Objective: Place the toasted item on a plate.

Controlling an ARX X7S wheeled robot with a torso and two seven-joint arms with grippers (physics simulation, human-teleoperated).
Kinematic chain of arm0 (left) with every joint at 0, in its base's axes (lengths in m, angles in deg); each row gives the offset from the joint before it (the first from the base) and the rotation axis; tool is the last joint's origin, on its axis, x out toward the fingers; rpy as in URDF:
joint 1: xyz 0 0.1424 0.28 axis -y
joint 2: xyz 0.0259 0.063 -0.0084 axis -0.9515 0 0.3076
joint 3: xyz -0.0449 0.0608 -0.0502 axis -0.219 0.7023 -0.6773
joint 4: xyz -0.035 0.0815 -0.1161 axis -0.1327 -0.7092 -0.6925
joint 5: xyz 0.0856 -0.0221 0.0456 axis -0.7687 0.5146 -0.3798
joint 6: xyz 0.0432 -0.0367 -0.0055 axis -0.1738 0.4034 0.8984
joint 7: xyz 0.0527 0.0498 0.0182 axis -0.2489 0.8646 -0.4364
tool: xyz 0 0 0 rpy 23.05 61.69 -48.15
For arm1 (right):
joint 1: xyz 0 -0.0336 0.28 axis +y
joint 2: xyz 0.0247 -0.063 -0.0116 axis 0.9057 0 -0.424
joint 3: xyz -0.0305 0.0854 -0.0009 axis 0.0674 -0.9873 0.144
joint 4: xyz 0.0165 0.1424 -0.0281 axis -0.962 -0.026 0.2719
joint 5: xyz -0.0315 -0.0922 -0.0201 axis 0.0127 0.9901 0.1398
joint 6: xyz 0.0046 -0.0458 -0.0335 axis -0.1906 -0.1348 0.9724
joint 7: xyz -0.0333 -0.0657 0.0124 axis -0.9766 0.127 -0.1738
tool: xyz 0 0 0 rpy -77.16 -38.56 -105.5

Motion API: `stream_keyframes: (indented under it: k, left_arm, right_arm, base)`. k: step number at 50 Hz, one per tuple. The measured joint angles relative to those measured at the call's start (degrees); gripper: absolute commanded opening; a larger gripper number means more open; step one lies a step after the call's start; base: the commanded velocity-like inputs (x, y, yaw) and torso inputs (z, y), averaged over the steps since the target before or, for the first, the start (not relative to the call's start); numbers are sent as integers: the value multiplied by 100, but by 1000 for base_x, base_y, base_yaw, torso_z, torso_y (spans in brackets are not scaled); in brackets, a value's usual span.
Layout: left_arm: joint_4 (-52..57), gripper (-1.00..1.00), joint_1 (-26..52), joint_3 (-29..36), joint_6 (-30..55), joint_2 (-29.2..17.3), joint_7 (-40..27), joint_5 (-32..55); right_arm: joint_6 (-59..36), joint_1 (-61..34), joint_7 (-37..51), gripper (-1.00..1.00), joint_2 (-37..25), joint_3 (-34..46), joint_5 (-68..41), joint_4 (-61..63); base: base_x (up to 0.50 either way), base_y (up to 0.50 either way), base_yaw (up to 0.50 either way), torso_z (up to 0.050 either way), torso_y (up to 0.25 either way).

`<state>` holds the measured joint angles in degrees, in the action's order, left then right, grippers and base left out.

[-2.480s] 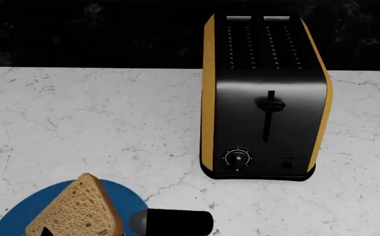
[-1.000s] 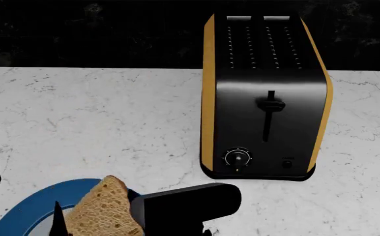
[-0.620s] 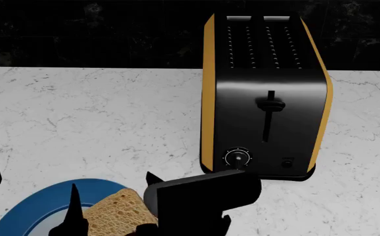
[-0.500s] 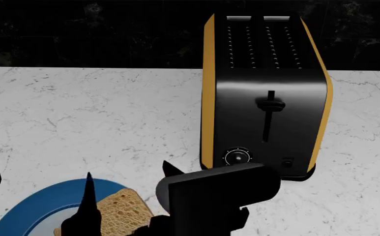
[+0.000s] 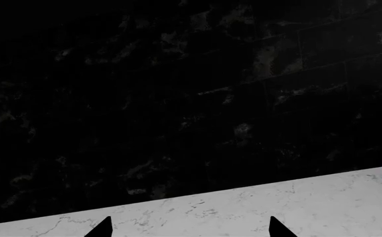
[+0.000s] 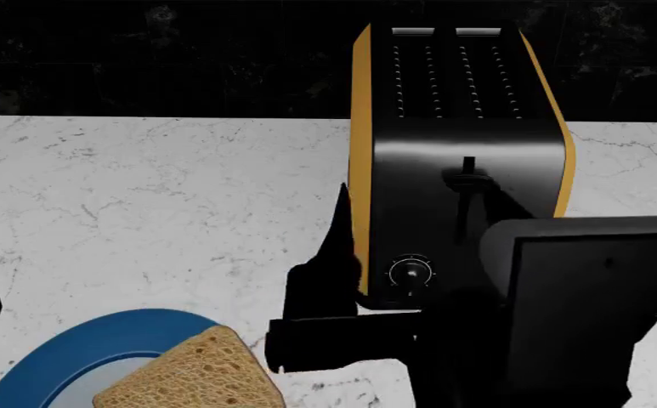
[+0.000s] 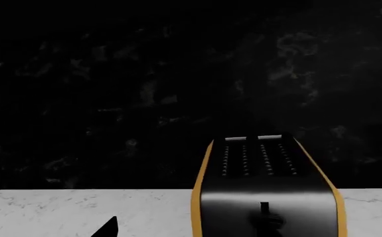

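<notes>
The toasted item [image 6: 192,378], a golden-brown slice of bread, lies flat on the blue-rimmed plate [image 6: 45,361] at the head view's bottom left, free of both grippers. My right gripper [image 6: 402,246] hovers above and to the right of it, in front of the toaster, open and holding nothing. One black finger [image 6: 337,242] stands beside the toaster's orange edge; the other is lost against the black front. In the right wrist view only one fingertip [image 7: 108,228] shows. My left gripper [image 5: 189,229] is open over bare counter, left of the plate.
A black toaster [image 6: 459,161] with orange sides stands at the back of the white marble counter [image 6: 169,195], its lever and dial facing me, and it shows too in the right wrist view [image 7: 267,202]. A dark tiled wall [image 5: 177,98] runs behind.
The right gripper has let go of the slice, lifted and moved right toward the toaster. The slice has gone from leaning upright to lying flat on the plate. The left arm came further into view.
</notes>
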<state>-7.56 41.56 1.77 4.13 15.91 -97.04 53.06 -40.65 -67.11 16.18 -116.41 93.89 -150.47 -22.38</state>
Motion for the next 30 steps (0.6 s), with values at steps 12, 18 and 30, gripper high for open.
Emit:
stream_keyframes:
  k: [12,18,30]
  left_arm:
    - [35,100,0,-36,28,-29,-18,38]
    - [145,100,-1,-158,135,-71,-39,111]
    - [597,100,200,-675,741,-217,-115,461]
  right_arm:
    - [33,-207,164,100,-580,-393,-280,-44]
    - [46,-398,295,100,-852,-559,-487,-51]
    - [100,-869,622,100,-1517,-902,-1108,2]
  base:
    - [0,0,0,0,0]
    - [0,0,0,0,0]
    - [0,0,0,0,0]
